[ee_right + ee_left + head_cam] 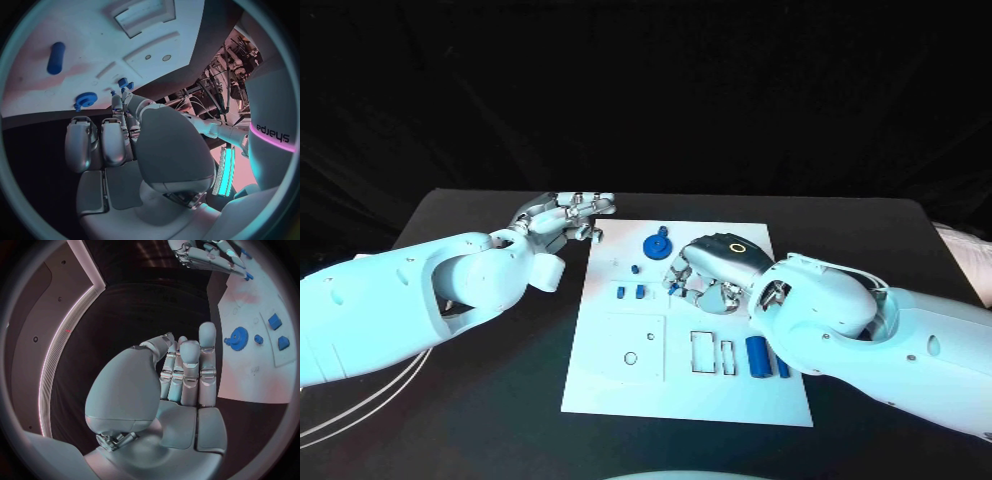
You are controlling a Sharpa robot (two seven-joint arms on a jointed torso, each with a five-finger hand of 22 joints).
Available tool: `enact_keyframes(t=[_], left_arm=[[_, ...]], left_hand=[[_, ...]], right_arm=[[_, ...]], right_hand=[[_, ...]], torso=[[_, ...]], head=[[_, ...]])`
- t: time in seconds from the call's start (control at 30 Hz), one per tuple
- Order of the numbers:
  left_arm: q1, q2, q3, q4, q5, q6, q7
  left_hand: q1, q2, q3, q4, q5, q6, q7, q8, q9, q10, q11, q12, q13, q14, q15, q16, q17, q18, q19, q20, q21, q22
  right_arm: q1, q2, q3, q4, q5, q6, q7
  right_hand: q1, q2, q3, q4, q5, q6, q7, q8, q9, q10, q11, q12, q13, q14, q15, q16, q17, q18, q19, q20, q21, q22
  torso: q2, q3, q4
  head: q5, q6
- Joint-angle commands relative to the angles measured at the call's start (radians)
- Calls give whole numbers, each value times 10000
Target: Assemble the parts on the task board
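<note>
The right hand (pixel 708 272) pinches a small, stiff blue plastic peg (pixel 675 288), light and slippery; the left hand's (pixel 564 218) fingers are loosely apart, empty.

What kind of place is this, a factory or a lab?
Probably a robotics lab or test bench: a black table against a dark backdrop, a white task board with small blue parts such as a gear, and cabling around it.

Black table (pixel 473 420), matte and dark. White task board (pixel 668 390) flat on it, about midway between left and right edges, long side running from near edge toward far edge. Thin pale cables (pixel 365 400) across the table's near left corner, well apart from the board.
</note>
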Motion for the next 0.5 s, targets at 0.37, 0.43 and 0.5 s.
enact_keyframes(t=[0.37,0.43,0.5], left_arm=[[2,25,5,136,-40,192,40],[2,27,5,140,-41,195,40],[2,27,5,144,-41,197,40]], left_hand=[[49,58,-5,-78,3,-63,-34,28,-9,-70,1,69,2,-73,-28,-52,-9,70,-11,-33,-35,-9],[49,58,-5,-78,3,-63,-34,28,-9,-70,1,69,2,-73,-28,-52,-9,70,-11,-33,-35,-9],[49,58,-5,-78,3,-63,-34,28,-9,-70,1,69,2,-73,-28,-52,-9,70,-11,-33,-35,-9]], right_arm=[[-483,718,-174,-428,-23,825,425],[-517,757,-191,-466,-28,859,436],[-543,779,-204,-488,-31,891,444]], right_hand=[[-84,-43,29,-62,43,-21,87,17,3,165,-104,-68,6,405,42,15,-27,51,16,17,1,79],[-88,-46,27,-66,41,-22,89,16,4,163,-102,-70,5,404,44,15,-28,50,19,18,4,83],[-89,-47,27,-68,40,-22,90,16,5,163,-101,-71,5,404,45,14,-29,49,20,19,5,84]], torso=[[4,7,-13],[-1,10,-13],[1,14,-11]], head=[[228,-181],[235,-197],[249,-203]])
